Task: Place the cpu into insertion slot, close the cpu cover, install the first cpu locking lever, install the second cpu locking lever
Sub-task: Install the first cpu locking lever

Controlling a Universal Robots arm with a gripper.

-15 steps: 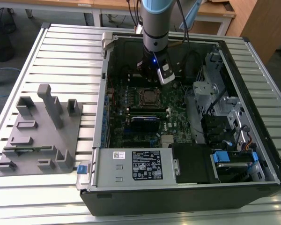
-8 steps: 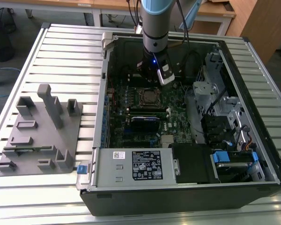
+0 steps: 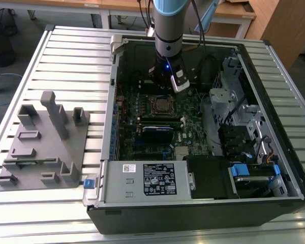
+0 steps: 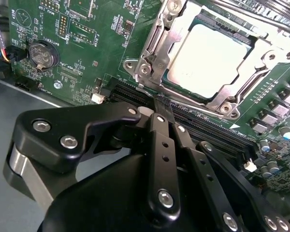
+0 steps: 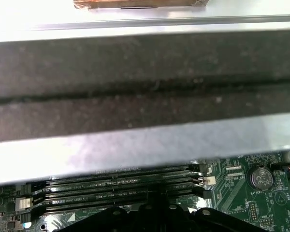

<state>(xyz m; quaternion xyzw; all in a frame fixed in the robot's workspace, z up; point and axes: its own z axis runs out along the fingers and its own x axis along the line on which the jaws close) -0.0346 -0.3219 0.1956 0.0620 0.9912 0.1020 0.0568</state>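
Note:
The cpu [image 4: 210, 55], a pale silver square, lies in the insertion slot [image 3: 162, 105] on the green motherboard. The cpu cover [image 4: 152, 46], a silver frame plate, lies flat around it, with the chip showing through its window. My gripper [image 4: 163, 107] has its black fingers [image 4: 159, 145] pressed together with no gap. Their tips sit over the black memory slots, beside the socket. I cannot tell whether they pinch a lever wire there. In the exterior view the gripper [image 3: 163, 87] hangs just behind the socket, inside the open computer case.
Long black memory slots [image 5: 116, 191] run beside the socket. A coin battery [image 4: 42, 53] sits on the board. The white-labelled power supply box [image 3: 147, 180] fills the case's front, a drive cage [image 3: 234, 109] stands on the exterior view's right, and a grey fixture [image 3: 40, 142] lies left.

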